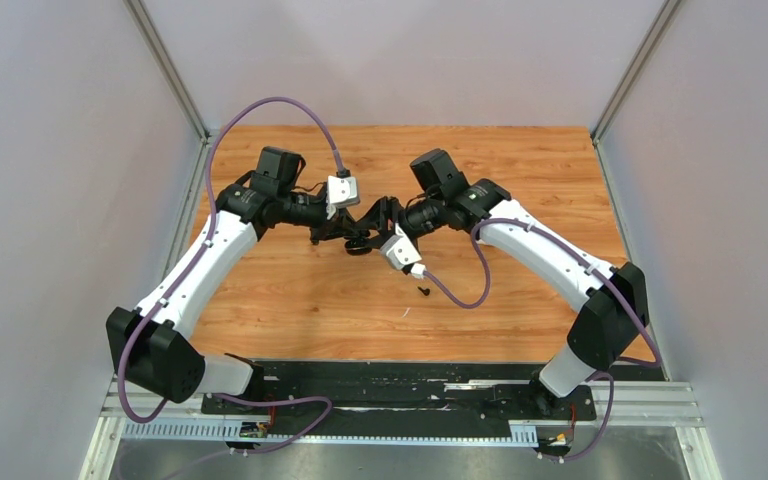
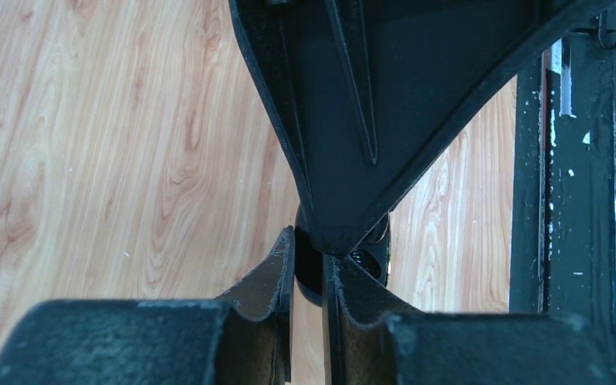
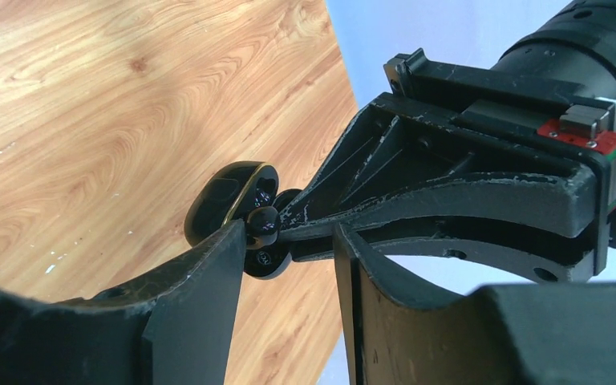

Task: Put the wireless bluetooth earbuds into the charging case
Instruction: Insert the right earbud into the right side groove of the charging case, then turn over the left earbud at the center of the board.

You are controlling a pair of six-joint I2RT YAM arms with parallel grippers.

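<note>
My left gripper point(image 1: 355, 240) is shut on the glossy black charging case point(image 2: 311, 269) and holds it above the table's middle. In the right wrist view the case's lid point(image 3: 223, 196) stands open, showing a gold rim. One glossy black earbud point(image 3: 265, 224) sits at the case's mouth, above the base point(image 3: 271, 261). My right gripper point(image 3: 290, 233) is open; its left fingertip point(image 3: 233, 241) touches the case beside the earbud. In the top view the right gripper point(image 1: 382, 218) meets the left one. A small black item like an earbud point(image 1: 423, 290) lies on the table. No white earbuds clearly show.
The wooden table point(image 1: 290, 300) has grey walls on three sides. A tiny white speck point(image 1: 406, 312) lies near the small black item. A black mounting strip point(image 1: 410, 385) runs along the near edge. The right arm's purple cable point(image 1: 465, 290) hangs low over the table.
</note>
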